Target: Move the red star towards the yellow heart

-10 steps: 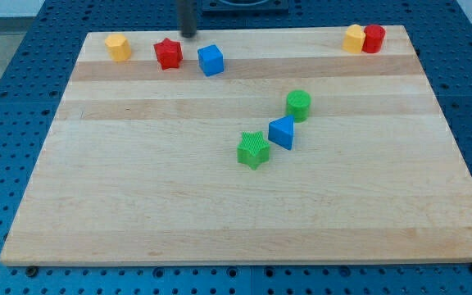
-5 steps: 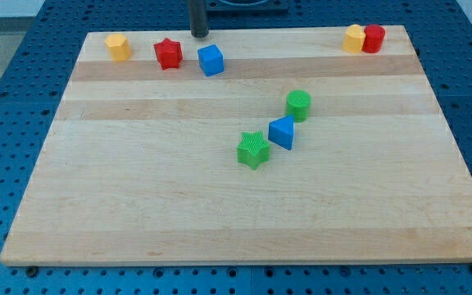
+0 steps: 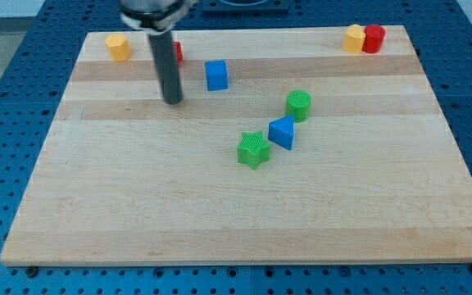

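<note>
The dark rod stands in the upper left part of the board, and my tip [image 3: 171, 102] rests on the wood below the top row of blocks. The red star [image 3: 178, 52] is almost wholly hidden behind the rod; only a red sliver shows at the rod's right edge. A yellow block [image 3: 118, 47] sits at the top left, to the left of the rod. A second yellow block [image 3: 353, 38] sits at the top right. I cannot tell from here which one is heart-shaped. My tip touches no block.
A blue cube [image 3: 216, 74] lies to the right of the rod. A red cylinder [image 3: 374, 38] touches the right yellow block. A green cylinder [image 3: 298, 105], a blue triangular block [image 3: 282, 132] and a green star [image 3: 253, 150] form a diagonal line mid-board.
The rod has swung from the board's top edge down and to the left, and now covers the red star. The blue cube has shifted a little down and right.
</note>
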